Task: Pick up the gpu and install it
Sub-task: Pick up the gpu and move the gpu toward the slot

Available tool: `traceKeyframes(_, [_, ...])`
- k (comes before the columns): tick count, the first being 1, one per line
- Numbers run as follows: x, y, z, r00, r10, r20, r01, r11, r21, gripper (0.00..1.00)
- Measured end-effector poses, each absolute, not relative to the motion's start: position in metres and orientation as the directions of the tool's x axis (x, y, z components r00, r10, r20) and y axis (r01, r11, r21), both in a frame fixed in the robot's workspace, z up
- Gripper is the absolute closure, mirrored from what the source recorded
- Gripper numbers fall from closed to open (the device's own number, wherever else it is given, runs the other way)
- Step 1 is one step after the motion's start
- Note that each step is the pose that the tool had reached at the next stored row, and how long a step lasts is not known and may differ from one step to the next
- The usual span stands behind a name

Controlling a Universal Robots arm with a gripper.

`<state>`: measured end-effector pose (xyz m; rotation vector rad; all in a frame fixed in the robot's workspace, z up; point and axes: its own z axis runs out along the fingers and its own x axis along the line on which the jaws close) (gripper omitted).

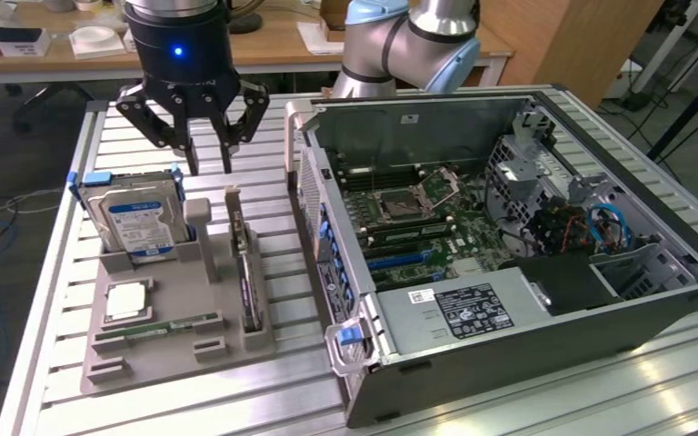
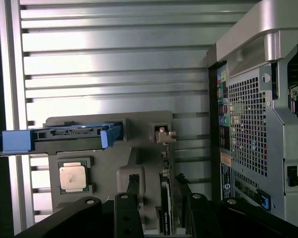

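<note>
One gpu (image 1: 246,282) below part-open jaws

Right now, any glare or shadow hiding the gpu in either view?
Wrist view: hard glare on the table slats; the gpu is just a dark strip on edge in the holder. Exterior view: even light, no glare on the gpu; the case is dim inside.

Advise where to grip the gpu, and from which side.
Pinch the gpu across its flat faces at the top edge, mid-length, from straight above. It stands on edge in a slot of the gray holder, leaving only its upper part free. The open tool hangs above.
</note>
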<state>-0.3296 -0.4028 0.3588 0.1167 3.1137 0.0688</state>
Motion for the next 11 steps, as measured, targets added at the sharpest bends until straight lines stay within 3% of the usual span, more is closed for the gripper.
traceKeyframes(11, [-0.3296,-0.4028,0.3535,-0.997,0.076,-0.023,0.075,0.996,0.045,0.59])
